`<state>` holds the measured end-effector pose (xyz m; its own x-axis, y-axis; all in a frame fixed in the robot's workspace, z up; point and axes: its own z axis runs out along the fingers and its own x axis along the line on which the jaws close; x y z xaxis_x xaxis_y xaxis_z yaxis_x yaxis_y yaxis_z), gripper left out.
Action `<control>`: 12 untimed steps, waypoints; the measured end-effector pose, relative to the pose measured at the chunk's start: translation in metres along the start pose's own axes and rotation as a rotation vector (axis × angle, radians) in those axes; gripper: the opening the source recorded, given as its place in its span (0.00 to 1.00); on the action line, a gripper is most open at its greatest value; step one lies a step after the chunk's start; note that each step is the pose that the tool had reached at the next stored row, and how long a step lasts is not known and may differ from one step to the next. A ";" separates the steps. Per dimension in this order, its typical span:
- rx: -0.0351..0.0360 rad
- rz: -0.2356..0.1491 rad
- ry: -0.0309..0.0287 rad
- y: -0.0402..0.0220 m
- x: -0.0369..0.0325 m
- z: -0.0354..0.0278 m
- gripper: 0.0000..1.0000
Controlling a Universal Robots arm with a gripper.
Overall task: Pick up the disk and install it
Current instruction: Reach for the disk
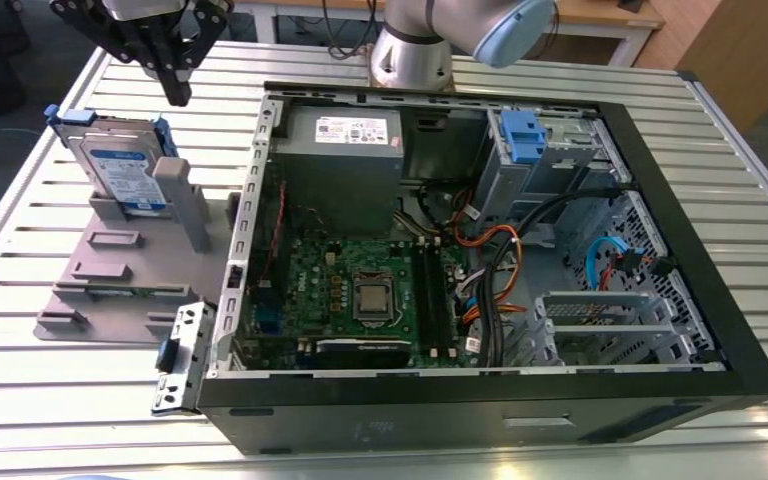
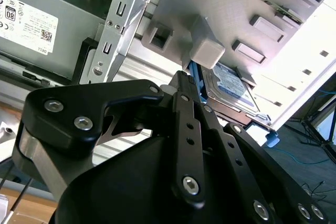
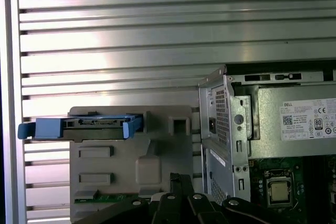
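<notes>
One disk (image 1: 120,170) upright in a grey stand (image 1: 117,265) beside the open case (image 1: 491,410); fingers (image 1: 175,80) above, seemingly pressed together.

I see open air between my gripper (image 1: 177,96) and the top edge of the disk (image 1: 117,170) standing in its grey holder (image 1: 111,272), though the holder's upright post (image 1: 176,195) crowds the disk's face and the computer case wall (image 1: 269,135) stands just beyond.
</notes>
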<state>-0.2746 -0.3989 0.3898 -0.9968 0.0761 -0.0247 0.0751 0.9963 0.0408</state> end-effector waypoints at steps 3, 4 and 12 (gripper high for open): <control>0.0000 0.000 0.0000 -0.0002 0.0022 0.0001 0.11; 0.0000 0.000 0.0000 -0.0002 0.0024 0.0001 0.11; 0.0000 0.000 0.0000 -0.0004 0.0050 0.0002 0.11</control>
<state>-0.2796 -0.3989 0.3895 -0.9968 0.0761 -0.0248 0.0751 0.9963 0.0408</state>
